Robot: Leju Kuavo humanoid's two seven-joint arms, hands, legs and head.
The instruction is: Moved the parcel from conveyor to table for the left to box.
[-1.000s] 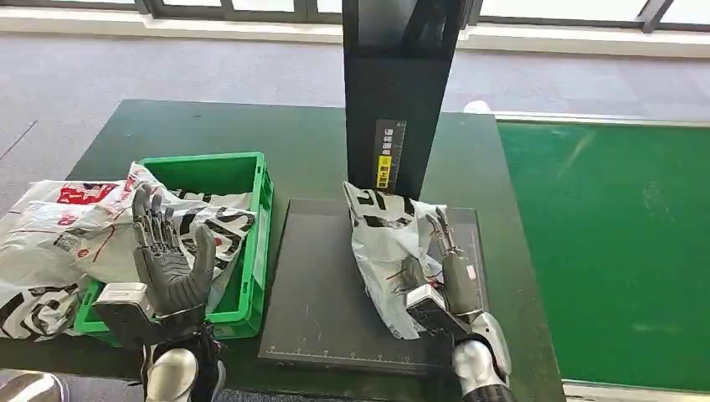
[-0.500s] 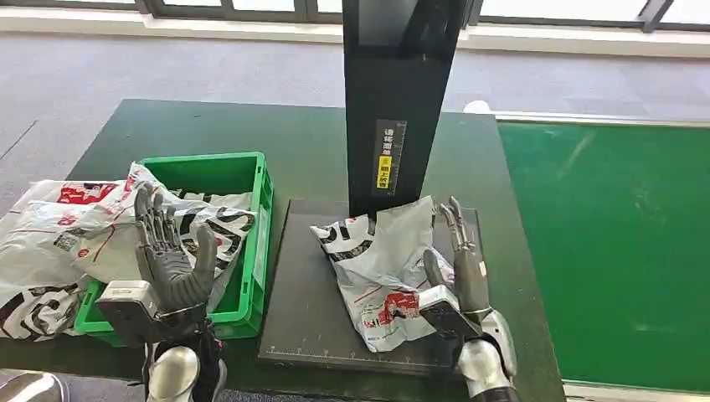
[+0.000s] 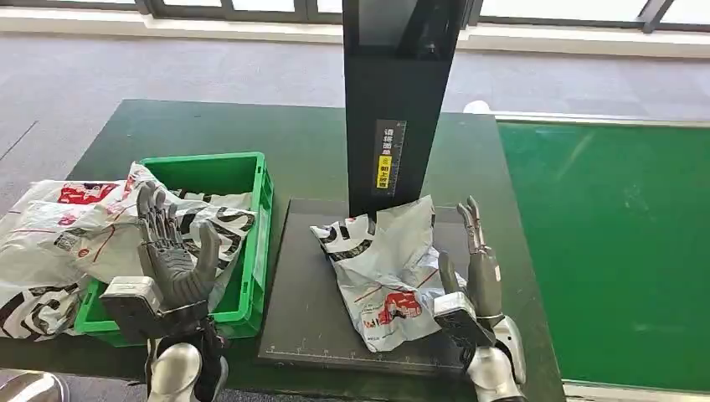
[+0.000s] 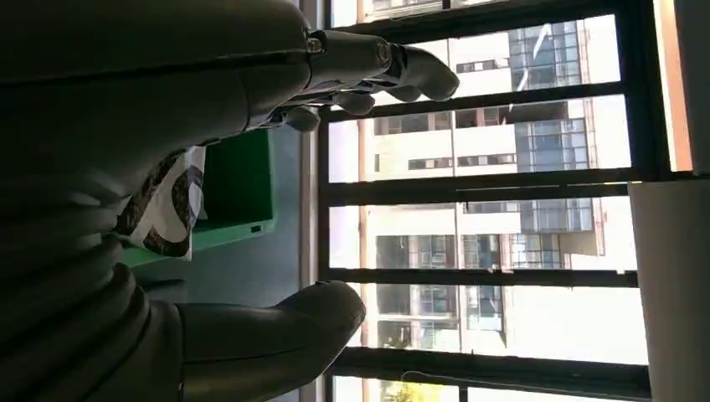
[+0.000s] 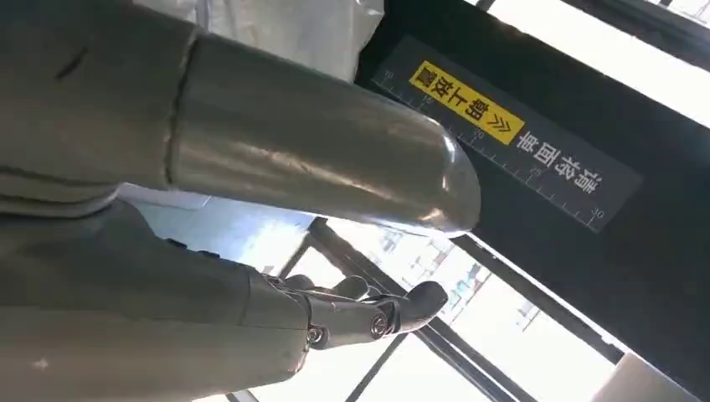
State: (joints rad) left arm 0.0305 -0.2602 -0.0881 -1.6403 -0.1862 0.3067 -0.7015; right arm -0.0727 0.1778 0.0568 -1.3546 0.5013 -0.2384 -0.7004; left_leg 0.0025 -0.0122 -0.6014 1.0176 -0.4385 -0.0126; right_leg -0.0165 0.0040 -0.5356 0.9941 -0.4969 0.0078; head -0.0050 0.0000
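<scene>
A crumpled white parcel bag (image 3: 383, 272) with black and red print lies on the dark flat platform (image 3: 308, 289) at the foot of the black post. My right hand (image 3: 475, 276) stands upright just right of the bag, fingers straight and apart, holding nothing. My left hand (image 3: 172, 260) is raised in front of the green crate (image 3: 249, 180), fingers spread, palm empty. In the left wrist view the left hand (image 4: 209, 75) shows open fingers before the crate (image 4: 239, 188). The right wrist view shows the right hand (image 5: 318, 251) open below the bag (image 5: 293, 29).
Several more printed parcel bags (image 3: 59, 230) spill over the green crate's left side and the table. A black upright post (image 3: 398, 92) with a yellow label stands behind the platform. The green conveyor surface (image 3: 615, 243) runs along the right. The dark green table (image 3: 209, 126) stretches behind.
The right hand has let go of the parcel and drawn away to the right. The bag has flopped down flat onto the platform. The left hand has barely shifted.
</scene>
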